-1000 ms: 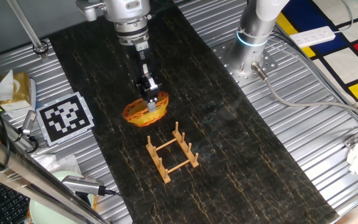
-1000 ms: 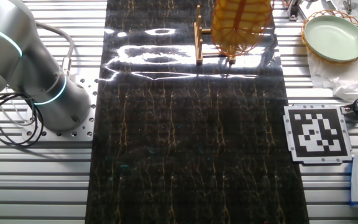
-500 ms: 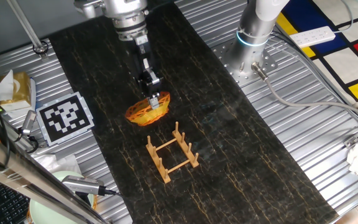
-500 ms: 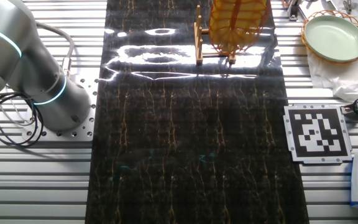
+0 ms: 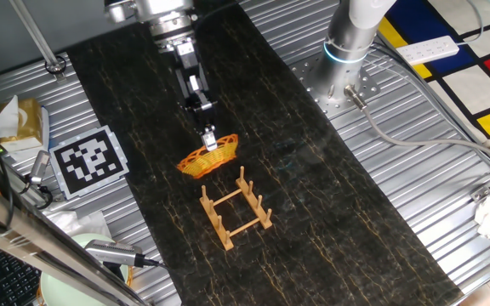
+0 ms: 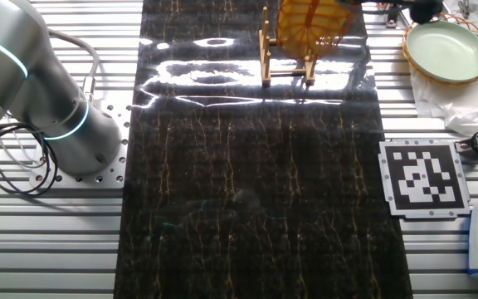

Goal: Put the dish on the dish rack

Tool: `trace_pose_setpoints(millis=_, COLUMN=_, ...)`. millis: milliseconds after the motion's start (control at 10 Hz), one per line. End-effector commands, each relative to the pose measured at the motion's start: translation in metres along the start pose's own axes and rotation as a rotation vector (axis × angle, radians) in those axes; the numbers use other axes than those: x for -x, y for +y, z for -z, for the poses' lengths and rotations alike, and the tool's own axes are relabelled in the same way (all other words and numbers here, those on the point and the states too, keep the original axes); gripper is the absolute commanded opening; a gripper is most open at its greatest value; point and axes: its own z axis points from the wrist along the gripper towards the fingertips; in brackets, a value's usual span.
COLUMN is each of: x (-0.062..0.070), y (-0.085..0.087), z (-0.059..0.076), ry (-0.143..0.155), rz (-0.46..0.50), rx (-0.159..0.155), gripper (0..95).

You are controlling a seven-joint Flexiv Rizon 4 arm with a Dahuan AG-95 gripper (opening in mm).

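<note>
No brand or readable writing shows, only a black-and-white marker tag on the ribbed metal beside the dark mat. My gripper is clamped on the rim of the dish, holding it tilted above the mat, just beside the dish rack; whether they touch I cannot tell. The rack stands near the middle of the mat's width, with bare mat stretching toward my base.

A: How was the arm built?
B: Silver-grey round shell, glowing cyan ring noted, bolted base plate w/ screws.
A: And the gripper?
B: Slim black body, pale fingertips; grey cables seen nr base.
</note>
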Motion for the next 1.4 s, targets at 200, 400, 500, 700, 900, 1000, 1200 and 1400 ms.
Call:
trace_pose_setpoints(millis=200, x=0.005, y=0.017, z=-0.006, ry=-0.043, rz=-0.033, rx=0.118, gripper=0.0)
trace_pose_setpoints(millis=400, x=0.005, y=0.019, z=-0.008, ry=-0.051, rz=0.005, rx=0.186, gripper=0.0)
trace_pose_setpoints(millis=500, x=0.006, y=0.021, z=-0.009, ry=-0.067, rz=0.027, rx=0.186, gripper=0.0)
trace_pose_setpoints(millis=700, x=0.009, y=0.029, z=-0.014, ry=-0.085, rz=0.007, rx=0.209, gripper=0.0)
trace_pose_setpoints(millis=900, x=0.009, y=0.026, z=-0.018, ry=-0.071, rz=-0.01, rx=0.217, gripper=0.0)
trace_pose_setpoints(millis=1000, x=0.009, y=0.023, z=-0.021, ry=-0.069, rz=-0.015, rx=0.241, gripper=0.0)
trace_pose_setpoints(millis=1200, x=0.01, y=0.016, z=-0.022, ry=-0.057, rz=-0.005, rx=0.261, gripper=0.0)
trace_pose_setpoints(millis=1400, x=0.013, y=0.002, z=-0.025, ry=-0.046, rz=0.027, rx=0.283, gripper=0.0)
